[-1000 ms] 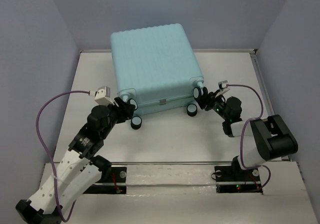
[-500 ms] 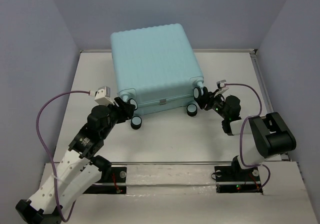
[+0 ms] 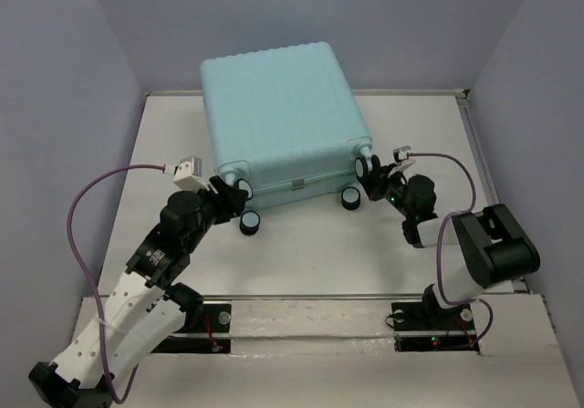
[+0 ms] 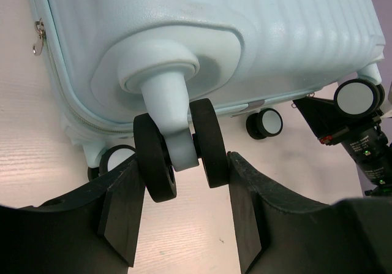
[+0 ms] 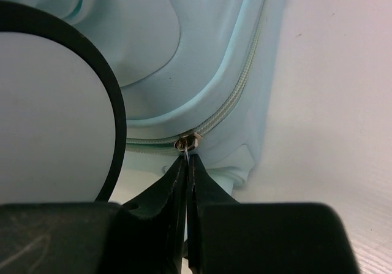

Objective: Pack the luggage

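Observation:
The luggage (image 3: 274, 116) is a pale mint-blue ribbed suitcase lying shut and flat at the back of the table, wheels toward me. My left gripper (image 3: 239, 192) grips its near-left twin spinner wheel (image 4: 211, 142); both black discs press against the fingers (image 4: 245, 213). My right gripper (image 3: 372, 178) is at the near-right corner, beside another wheel (image 5: 49, 102). In the right wrist view its jaws (image 5: 187, 159) are shut on the thin metal pull hanging from the zipper slider (image 5: 188, 142) on the luggage (image 5: 202, 41) seam.
Two more wheels (image 3: 248, 224) (image 3: 350, 200) rest on the white table (image 3: 301, 253) below the suitcase's near edge. A metal tab (image 4: 40, 32) hangs on the left side seam. Grey-blue walls close in the table on three sides.
My right gripper has closed onto the zipper pull and edged slightly toward the suitcase corner. The left arm and the suitcase have stayed still.

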### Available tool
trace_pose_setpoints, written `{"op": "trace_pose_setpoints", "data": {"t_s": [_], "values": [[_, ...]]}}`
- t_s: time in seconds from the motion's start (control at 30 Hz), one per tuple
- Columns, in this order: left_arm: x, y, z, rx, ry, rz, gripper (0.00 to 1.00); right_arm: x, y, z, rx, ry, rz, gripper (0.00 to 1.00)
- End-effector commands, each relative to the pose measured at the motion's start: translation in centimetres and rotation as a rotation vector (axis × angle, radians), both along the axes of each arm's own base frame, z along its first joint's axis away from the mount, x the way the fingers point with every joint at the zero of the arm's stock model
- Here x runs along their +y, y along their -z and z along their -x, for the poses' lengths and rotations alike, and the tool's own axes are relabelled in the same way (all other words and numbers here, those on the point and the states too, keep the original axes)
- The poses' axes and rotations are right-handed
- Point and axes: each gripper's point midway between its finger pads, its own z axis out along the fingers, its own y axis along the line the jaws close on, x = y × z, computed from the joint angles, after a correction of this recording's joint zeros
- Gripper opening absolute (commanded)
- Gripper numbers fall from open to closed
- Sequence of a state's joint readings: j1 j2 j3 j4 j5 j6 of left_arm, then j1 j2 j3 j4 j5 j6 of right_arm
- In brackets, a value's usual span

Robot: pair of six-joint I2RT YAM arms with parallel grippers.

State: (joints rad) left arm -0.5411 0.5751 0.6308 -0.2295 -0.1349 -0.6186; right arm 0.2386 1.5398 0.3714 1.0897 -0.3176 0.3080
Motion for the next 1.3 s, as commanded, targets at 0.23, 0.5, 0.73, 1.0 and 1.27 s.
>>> {"op": "trace_pose_setpoints", "data": {"t_s": [0.23,0.5,0.73,1.0,1.27], "values": [[-1.7,-11.2,0.3,-0.333,0.09,0.201,0.06,-3.6,-7.1,-1.5,-0.273,0.221,-0.045,0.07],[-4.2,-11.6,0.3,-0.34,0.197,0.265,0.06,5.3,-6.0,3.5,-0.244,-0.018,-0.085,0.07],[-6.2,-14.5,-0.1,-0.392,0.282,0.32,0.06,16.0,-3.4,11.6,-0.208,-0.22,-0.103,0.07],[-8.5,-14.4,-0.3,-0.357,0.378,0.352,0.06,23.9,-4.1,14.8,-0.191,-0.42,-0.092,0.07],[-11.3,-19.2,0.3,-0.387,0.524,0.396,0.06,37.3,-9.0,25.3,-0.21,-0.853,-0.289,0.07]]}}
